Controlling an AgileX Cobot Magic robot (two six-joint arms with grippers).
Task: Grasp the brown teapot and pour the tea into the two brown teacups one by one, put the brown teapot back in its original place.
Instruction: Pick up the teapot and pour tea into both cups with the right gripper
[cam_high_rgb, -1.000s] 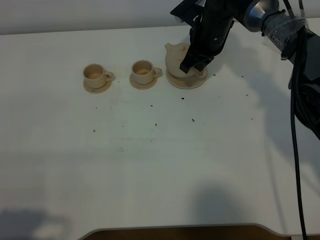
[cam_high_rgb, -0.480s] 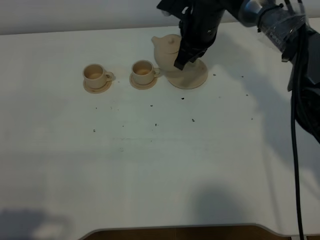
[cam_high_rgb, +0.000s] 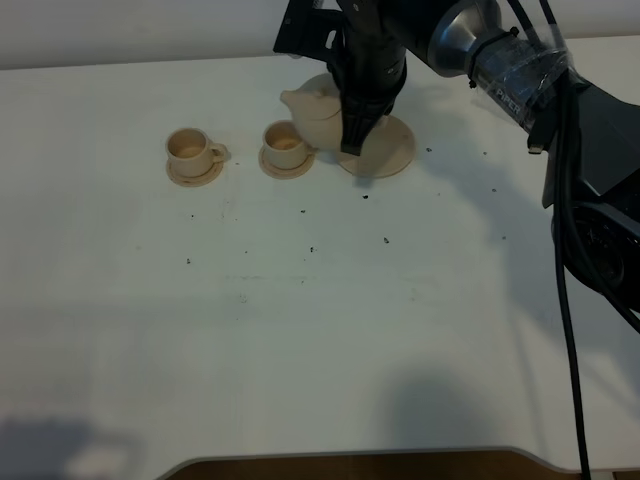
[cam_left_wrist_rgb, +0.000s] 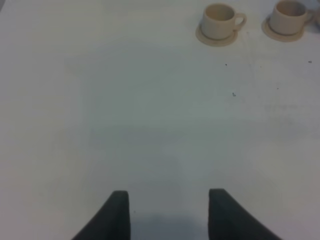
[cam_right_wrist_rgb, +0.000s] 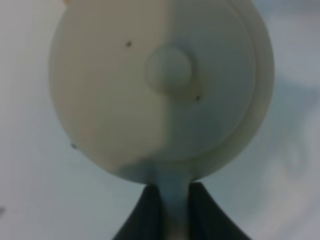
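With right fingers (cam_right_wrist_rgb: 145, 220) clamped on the brown teapot (cam_high_rgb: 315, 112) beside the nearer teacup (cam_high_rgb: 286, 143), both pours and the return seemingly remain; left fingers (cam_left_wrist_rgb: 116, 215) are spread and empty.

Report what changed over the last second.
The right gripper, shut on the handle, carried the brown teapot off its large saucer and leftward, its spout now near the closer teacup. That teacup, the farther teacup and the large saucer stayed put.

I see a smooth, matt ceramic teapot (cam_right_wrist_rgb: 115, 90), possibly unglazed; the white table (cam_high_rgb: 300, 340) looks matt.
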